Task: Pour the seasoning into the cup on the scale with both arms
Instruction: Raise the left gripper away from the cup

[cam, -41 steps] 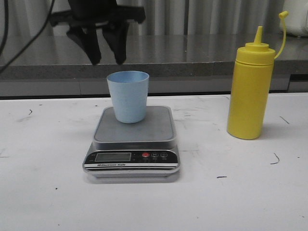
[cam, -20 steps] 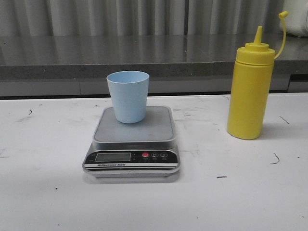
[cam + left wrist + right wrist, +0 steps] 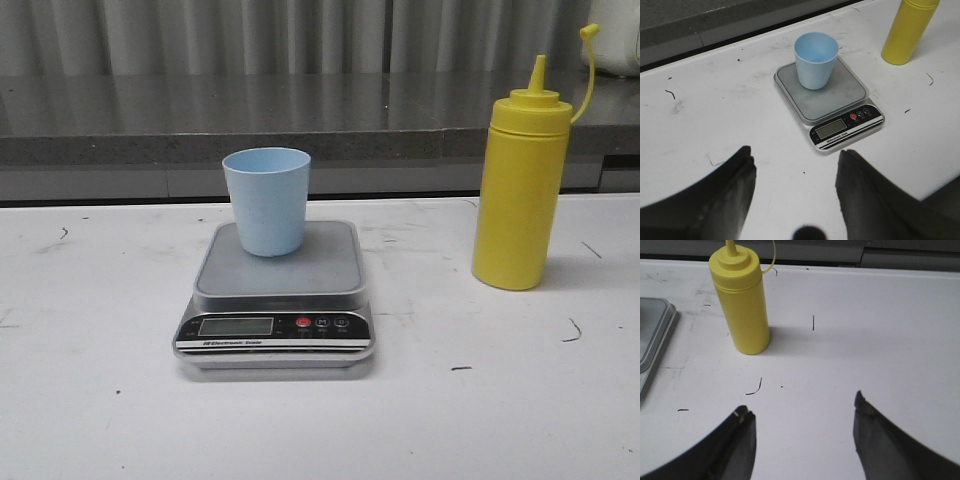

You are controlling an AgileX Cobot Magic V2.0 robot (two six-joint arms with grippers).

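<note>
1. Plainly, the left gripper (image 3: 795, 167) has its jaws part open, holding nothing and touching nothing; it hangs above the white bench (image 3: 90, 400) with the scale in sight beyond its tips.
2. The right gripper (image 3: 802, 415) likewise has its jaws part open and empty, above a bare patch of bench, with the bottle standing well clear of both fingers (image 3: 740, 440).
3. In the front view neither gripper shows.
4. The cup (image 3: 266, 200) is a small light blue tumbler, tapered and without a handle, standing upright on the grey platform of the scale (image 3: 277, 290), toward the platform's rear and left of its middle.
5. From the left wrist view the inside of the cup (image 3: 815, 60) looks bare blue; nothing can be seen in it.
6. The scale lies flat on the bench with its black-and-silver front facing the camera, showing a display, one red button and two dark ones; the reading cannot be made out.
7. The bottle (image 3: 520, 185) is tall, yellow plastic, upright on the bench to the right of the scale and apart from it.
8. Its pointed nozzle is uncovered, and the little cap (image 3: 589, 31) hangs off to the right on a thin tether.
9. What the bottle holds cannot be told through its opaque wall.
</note>
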